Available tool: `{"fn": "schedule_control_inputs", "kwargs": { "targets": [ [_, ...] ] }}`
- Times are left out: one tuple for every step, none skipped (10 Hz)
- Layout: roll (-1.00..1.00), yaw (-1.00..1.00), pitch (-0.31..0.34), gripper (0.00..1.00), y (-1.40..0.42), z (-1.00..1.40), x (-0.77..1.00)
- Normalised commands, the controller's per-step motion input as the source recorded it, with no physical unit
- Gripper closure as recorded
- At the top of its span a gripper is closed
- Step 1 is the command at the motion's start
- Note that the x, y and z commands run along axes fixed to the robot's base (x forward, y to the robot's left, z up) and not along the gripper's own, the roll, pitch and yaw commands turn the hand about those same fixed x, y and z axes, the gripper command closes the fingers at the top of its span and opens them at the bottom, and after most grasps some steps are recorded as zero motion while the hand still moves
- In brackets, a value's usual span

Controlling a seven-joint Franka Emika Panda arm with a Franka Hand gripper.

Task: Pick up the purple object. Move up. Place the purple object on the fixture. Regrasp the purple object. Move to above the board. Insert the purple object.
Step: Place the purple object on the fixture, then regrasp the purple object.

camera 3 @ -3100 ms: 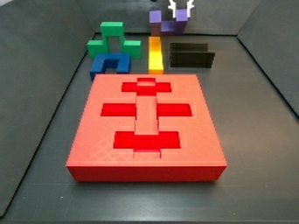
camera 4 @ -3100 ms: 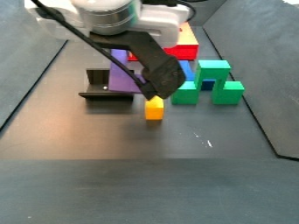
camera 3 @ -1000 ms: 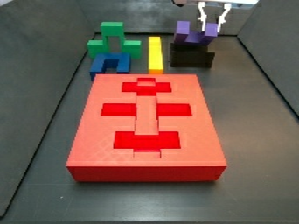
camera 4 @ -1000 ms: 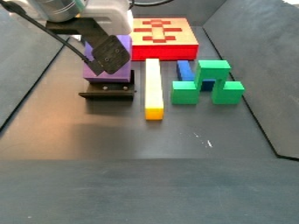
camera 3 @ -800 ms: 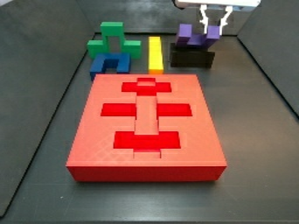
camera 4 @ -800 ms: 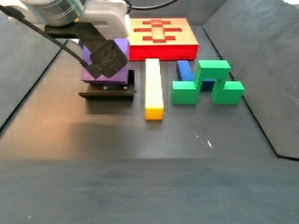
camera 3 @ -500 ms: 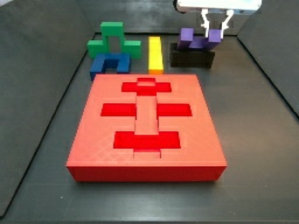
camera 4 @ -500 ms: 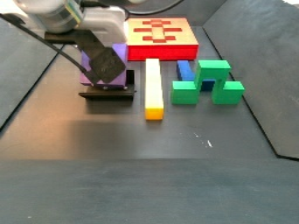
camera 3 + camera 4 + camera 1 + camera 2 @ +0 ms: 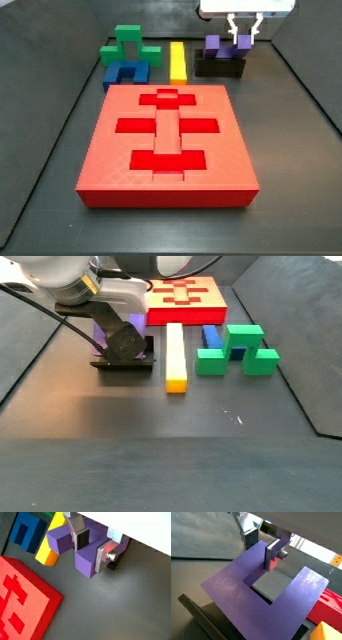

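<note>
The purple object [image 9: 218, 45] is a U-shaped block sitting on the black fixture [image 9: 221, 66] at the far right of the floor. In a side view it stands upright in the fixture's recess. My gripper [image 9: 242, 40] is shut on one of its prongs. In both wrist views the silver fingers [image 9: 103, 558] press on either side of a purple prong [image 9: 85, 561], and the other prong [image 9: 304, 592] is free. The gripper [image 9: 126, 342] hides most of the purple object [image 9: 104, 332] over the fixture [image 9: 123, 364]. The red board [image 9: 167, 140] lies in the middle.
A yellow bar [image 9: 178, 60] lies just left of the fixture. A blue U-shaped block [image 9: 123, 72] and a green block [image 9: 127, 42] sit to the left of it. The same pieces show in a side view [image 9: 174, 356]. Dark walls enclose the floor.
My gripper has come down with the purple object from above the fixture until the block rests on it. The grip has stayed shut.
</note>
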Motion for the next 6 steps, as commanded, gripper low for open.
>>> {"fn": "schedule_control_inputs", "kwargs": {
  "targets": [
    [0.50,0.10,0.297,1.00,-0.04,0.00,0.06],
    [0.00,0.08,0.003,1.00,0.01,0.00,0.02],
    [0.00,0.00,0.000,1.00,0.00,0.00,0.00],
    [0.00,0.00,0.000,0.00,0.00,0.00,0.00],
    [0.49,0.05,-0.117,0.00,-0.01,0.38,0.05],
    [0.65,0.04,-0.143,0.00,0.00,0.46,0.04]
  ]
}}
